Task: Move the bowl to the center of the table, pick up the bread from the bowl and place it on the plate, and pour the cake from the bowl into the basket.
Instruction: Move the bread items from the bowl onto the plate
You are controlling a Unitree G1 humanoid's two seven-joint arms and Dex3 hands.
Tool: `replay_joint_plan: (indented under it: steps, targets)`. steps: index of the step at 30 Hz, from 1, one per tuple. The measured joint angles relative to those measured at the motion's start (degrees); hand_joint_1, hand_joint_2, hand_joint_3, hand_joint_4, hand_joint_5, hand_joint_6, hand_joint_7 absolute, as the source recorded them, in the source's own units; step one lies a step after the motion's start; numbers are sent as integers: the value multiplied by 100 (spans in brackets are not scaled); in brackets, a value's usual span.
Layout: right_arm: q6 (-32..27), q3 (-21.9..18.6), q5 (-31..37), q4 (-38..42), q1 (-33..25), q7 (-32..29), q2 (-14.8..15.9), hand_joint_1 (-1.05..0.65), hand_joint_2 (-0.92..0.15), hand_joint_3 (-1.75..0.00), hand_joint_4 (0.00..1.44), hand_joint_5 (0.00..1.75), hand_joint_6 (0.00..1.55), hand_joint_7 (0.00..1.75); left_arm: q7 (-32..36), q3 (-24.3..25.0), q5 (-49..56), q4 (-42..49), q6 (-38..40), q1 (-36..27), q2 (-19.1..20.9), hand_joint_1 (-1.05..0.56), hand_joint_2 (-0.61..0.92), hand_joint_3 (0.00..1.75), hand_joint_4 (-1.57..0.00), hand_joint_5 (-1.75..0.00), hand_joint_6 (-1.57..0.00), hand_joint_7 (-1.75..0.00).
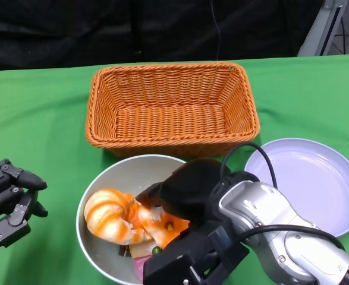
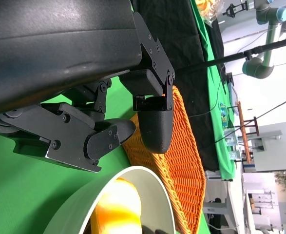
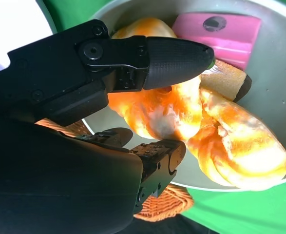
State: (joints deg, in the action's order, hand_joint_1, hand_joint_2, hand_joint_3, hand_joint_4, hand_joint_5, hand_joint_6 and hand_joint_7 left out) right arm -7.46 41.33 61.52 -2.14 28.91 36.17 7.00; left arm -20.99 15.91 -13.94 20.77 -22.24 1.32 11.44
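Note:
The grey bowl (image 1: 103,184) stands just in front of the orange wicker basket (image 1: 171,107). In it lie a curled orange-and-white glazed bread (image 1: 112,217), a pink cake slab (image 3: 220,29) and a brown cake piece (image 3: 228,80). My right hand (image 1: 186,193) reaches into the bowl over the bread's right end. In the right wrist view the bread (image 3: 157,114) sits under the open fingers, still resting in the bowl. The lavender plate (image 1: 311,181) lies to the right. My left hand (image 1: 10,199) hovers to the left of the bowl, fingers closed and holding nothing.
Green cloth covers the table (image 1: 37,119). The basket (image 2: 177,161) is close behind the bowl's rim (image 2: 133,180). A black backdrop hangs behind the table's far edge. In the left wrist view, lab stands and a robot arm (image 2: 264,39) show far beyond the table.

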Motion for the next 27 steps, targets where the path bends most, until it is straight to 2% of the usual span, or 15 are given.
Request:
replay_joint_plan:
  steps: [6, 14, 24, 27]
  targets:
    - [183, 78, 128, 265, -3, -695, 2, -105, -92, -47, 31, 4, 34, 0, 0, 0, -5, 2, 5, 0, 0, -5, 70, 84, -66, -158, -72, -126]
    - [220, 282, 429, 342, -20, -883, 1, -105, -92, -45, 29, 2, 36, 1, -4, 0, -10, 2, 5, 0, 0, -6, 69, 85, -66, -159, -71, -126]
    - [98, 496, 777, 345, 72, -353, -49, -105, -92, -37, 32, 3, 45, 4, -12, -1, -23, -10, 9, -9, 0, -5, 69, 85, -66, -161, -70, -129]
    - [9, 629, 905, 367, 161, -59, -150, -104, -92, -34, 31, 2, 46, 3, -12, -3, -20, -10, 8, -8, 0, -6, 69, 86, -67, -161, -71, -129]
